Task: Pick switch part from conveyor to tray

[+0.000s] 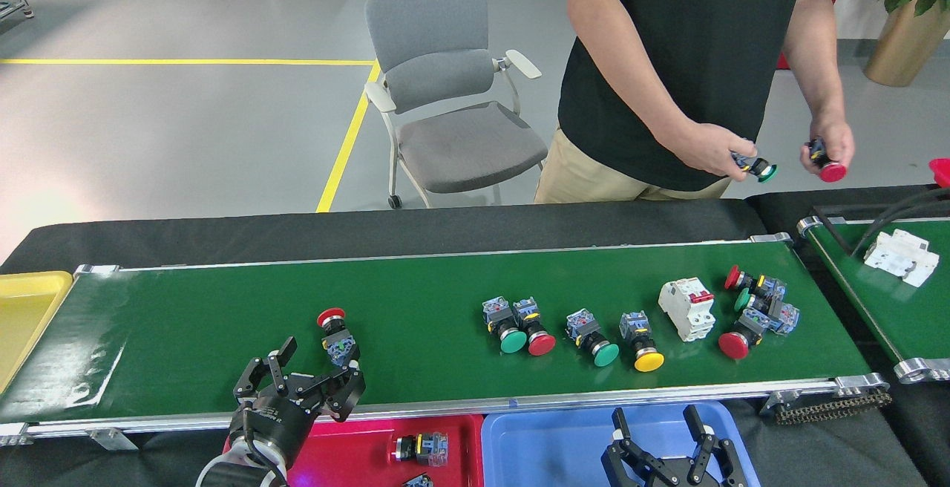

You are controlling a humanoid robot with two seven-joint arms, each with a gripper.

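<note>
Left gripper (pixel 308 368) sits over the near rail of the conveyor (pixel 223 324), fingers spread wide, nothing between them. Just at its one o'clock lies a red-capped switch part (pixel 335 332), flat on the belt, cap pointing away, the right finger close beside its blue base; I can't tell whether they touch. Right gripper (pixel 657 424) hangs low over the blue tray (pixel 549 446), fingers parted and empty. At three o'clock from the lone switch runs a row of push buttons: green (pixel 503 324), red (pixel 533 327), green (pixel 594 338), yellow (pixel 640 341). Then a white circuit breaker (pixel 686 309) and a cluster of three more switches (pixel 757 305). The red tray (pixel 356 442) already holds a switch (pixel 420 448). Across the belt, at twelve, a person (pixel 690 64) holds a button in each hand.
</note>
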